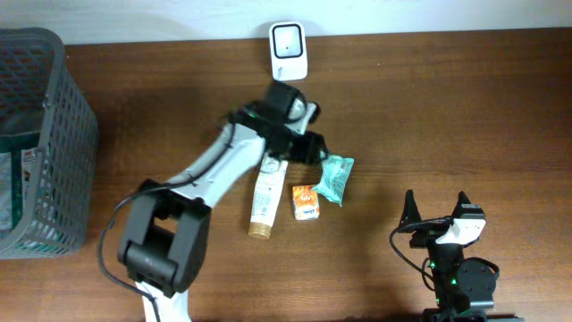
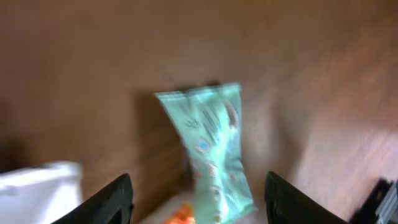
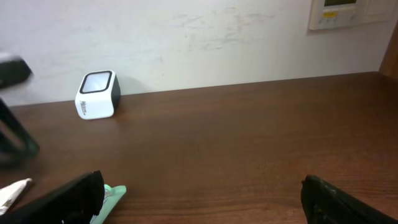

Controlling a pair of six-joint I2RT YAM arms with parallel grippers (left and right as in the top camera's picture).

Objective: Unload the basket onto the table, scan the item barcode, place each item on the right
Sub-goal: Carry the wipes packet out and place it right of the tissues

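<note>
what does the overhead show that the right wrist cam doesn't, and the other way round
Only the overhead: the grey mesh basket at the table's left end and the small orange carton beside the packet.
Only the right wrist: a wall panel at top right.
Both: the white barcode scanner at the table's back edge, the teal packet and the brown table.
</note>
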